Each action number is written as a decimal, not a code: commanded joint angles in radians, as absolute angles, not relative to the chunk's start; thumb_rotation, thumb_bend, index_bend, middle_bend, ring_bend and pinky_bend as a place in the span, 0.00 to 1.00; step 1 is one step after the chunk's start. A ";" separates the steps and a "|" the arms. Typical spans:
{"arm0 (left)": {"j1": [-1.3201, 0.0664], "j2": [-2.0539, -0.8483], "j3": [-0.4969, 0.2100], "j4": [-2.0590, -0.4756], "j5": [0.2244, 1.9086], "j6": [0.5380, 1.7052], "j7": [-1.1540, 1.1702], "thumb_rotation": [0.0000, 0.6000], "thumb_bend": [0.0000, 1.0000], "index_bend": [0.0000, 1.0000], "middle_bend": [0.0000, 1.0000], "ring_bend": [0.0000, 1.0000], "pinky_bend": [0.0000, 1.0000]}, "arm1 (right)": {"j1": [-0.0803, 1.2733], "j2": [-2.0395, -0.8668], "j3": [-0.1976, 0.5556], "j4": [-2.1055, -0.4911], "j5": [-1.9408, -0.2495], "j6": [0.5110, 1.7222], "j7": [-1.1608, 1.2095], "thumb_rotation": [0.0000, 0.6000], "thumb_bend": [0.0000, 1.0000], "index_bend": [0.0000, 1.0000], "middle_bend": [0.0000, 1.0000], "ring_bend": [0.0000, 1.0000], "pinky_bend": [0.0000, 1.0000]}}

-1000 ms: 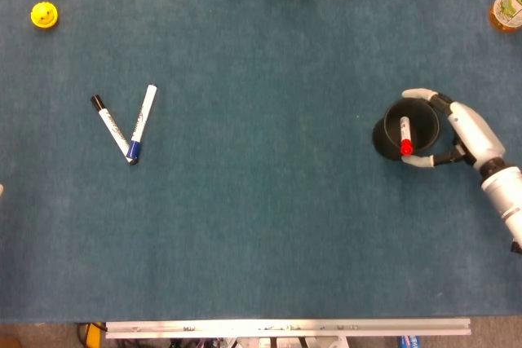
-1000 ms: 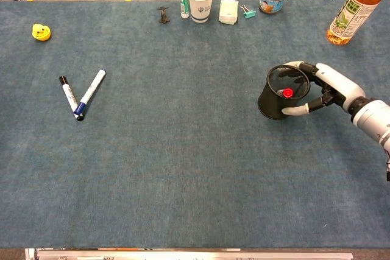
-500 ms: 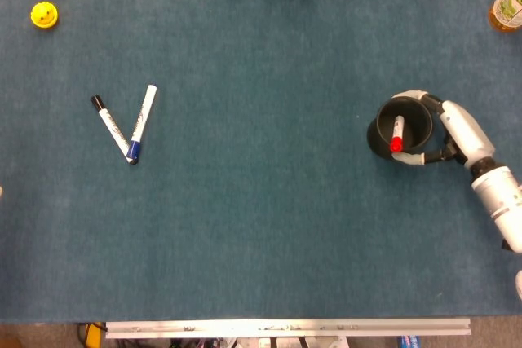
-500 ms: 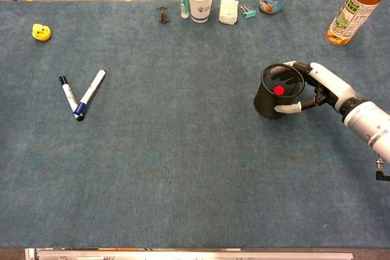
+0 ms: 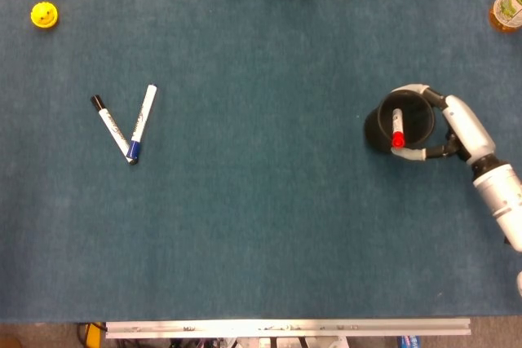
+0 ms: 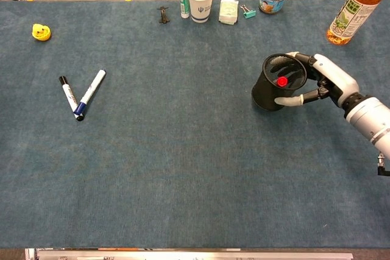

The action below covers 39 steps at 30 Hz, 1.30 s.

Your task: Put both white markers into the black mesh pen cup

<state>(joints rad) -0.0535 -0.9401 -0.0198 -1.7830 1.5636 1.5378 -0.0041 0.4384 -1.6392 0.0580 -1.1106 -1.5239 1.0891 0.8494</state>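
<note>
Neither white marker cupped yet: black-capped marker [image 5: 108, 127] and blue-capped marker [image 5: 141, 122] lying far left on tabletop [image 5: 261, 226]. Right hand [image 5: 444, 126] gripping black mesh pen cup [image 5: 399, 124], red-capped pen inside. Left hand unseen.

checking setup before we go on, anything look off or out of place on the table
One oddity: the black mesh pen cup gripped by the right hand already holds a red-capped marker. The two white markers lie far off to the left, tips touching in a V.
</note>
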 commanded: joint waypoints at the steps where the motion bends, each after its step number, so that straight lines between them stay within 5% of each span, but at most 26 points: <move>1: -0.064 -0.931 -0.027 -1.784 1.563 1.529 0.001 1.00 0.13 0.25 0.22 0.16 0.16 | 0.426 -1.596 0.061 -1.157 -1.542 1.145 0.858 1.00 0.30 0.38 0.36 0.30 0.33; 22: -0.188 -0.923 -0.037 -1.753 1.624 1.386 -0.030 1.00 0.13 0.26 0.22 0.17 0.16 | 0.369 -1.300 0.099 -1.506 -1.511 1.262 0.778 1.00 0.37 0.39 0.36 0.31 0.35; 39: -0.400 -1.049 -0.009 -1.538 1.746 1.164 -0.170 1.00 0.13 0.36 0.28 0.19 0.16 | 0.325 -1.172 0.109 -1.616 -1.492 1.299 0.733 1.00 0.37 0.40 0.36 0.31 0.35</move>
<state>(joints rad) -0.3723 -1.0271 -0.0168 -1.5717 1.7294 1.1917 -0.1461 0.3252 -1.1720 0.1092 -1.6156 -1.4922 1.2984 0.7328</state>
